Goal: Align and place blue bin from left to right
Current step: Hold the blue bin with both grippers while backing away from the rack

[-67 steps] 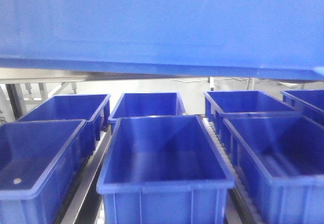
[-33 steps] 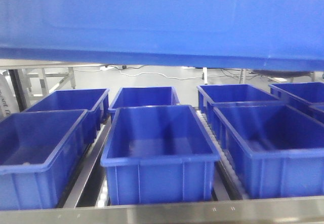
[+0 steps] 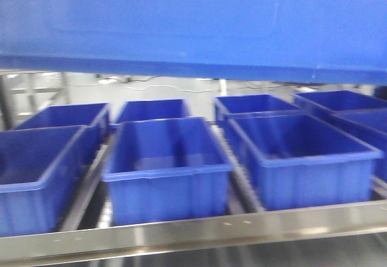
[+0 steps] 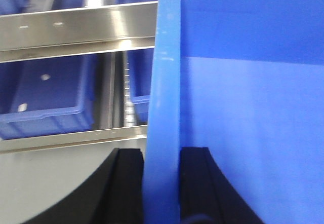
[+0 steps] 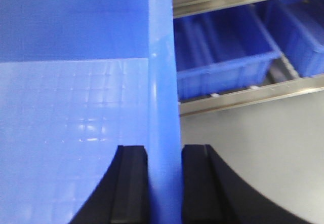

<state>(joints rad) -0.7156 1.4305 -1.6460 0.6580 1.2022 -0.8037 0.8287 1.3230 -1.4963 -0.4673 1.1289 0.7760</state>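
The blue bin (image 3: 193,19) hangs high over the rows of smaller bins (image 3: 166,158), the left gripper (image 4: 161,176) clamped narrow on its left rim and the right gripper (image 5: 164,176) on its right rim. Stiff, smooth plastic, it likely handles light but slippery; opposite rims suit it.

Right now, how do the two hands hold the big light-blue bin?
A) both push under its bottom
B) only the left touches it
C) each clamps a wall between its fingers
C: in the wrist views the left hand and the right hand each grip a wall of the blue bin from both sides.
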